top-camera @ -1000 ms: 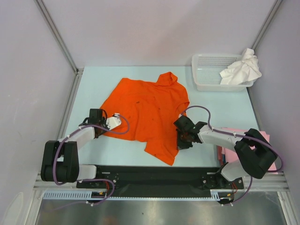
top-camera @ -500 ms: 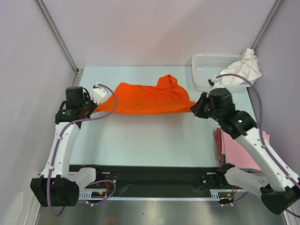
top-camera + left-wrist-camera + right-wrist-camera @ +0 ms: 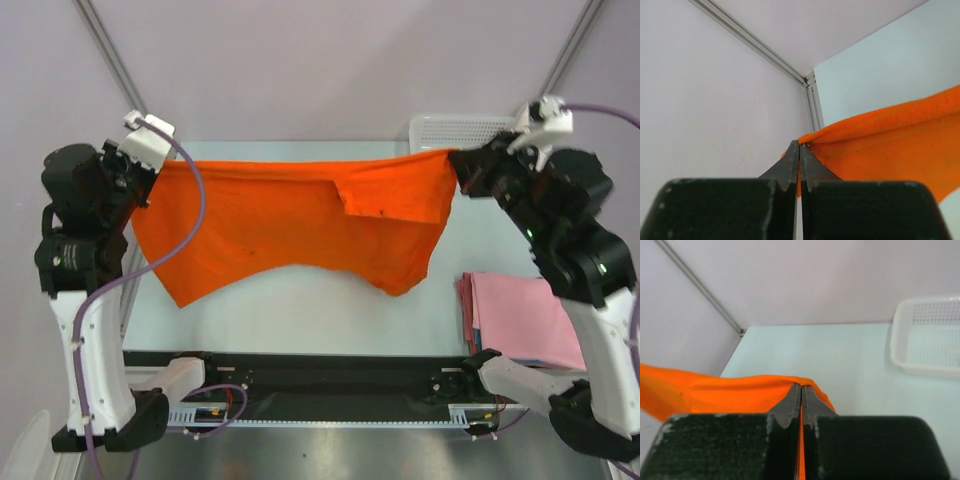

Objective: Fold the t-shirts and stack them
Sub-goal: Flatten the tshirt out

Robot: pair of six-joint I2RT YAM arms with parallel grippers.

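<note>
The bright orange t-shirt point(image 3: 290, 220) hangs in the air above the table, stretched wide between both arms, its lower edge sagging. My left gripper point(image 3: 152, 172) is shut on its left top corner; in the left wrist view the orange cloth point(image 3: 890, 145) is pinched between the closed fingers point(image 3: 801, 150). My right gripper point(image 3: 462, 168) is shut on the right top corner, with the orange cloth point(image 3: 740, 390) caught in the closed jaws point(image 3: 801, 389). A folded pale pink t-shirt point(image 3: 520, 320) lies flat at the table's right side.
A white lattice basket point(image 3: 450, 128) stands at the back right, partly hidden behind my right arm; the right wrist view shows the basket point(image 3: 927, 335) too. Grey walls enclose the table on three sides.
Both arms have lifted the orange t-shirt off the table and pulled it taut up high. A second ago it lay crumpled on the table with the grippers at its edges.
</note>
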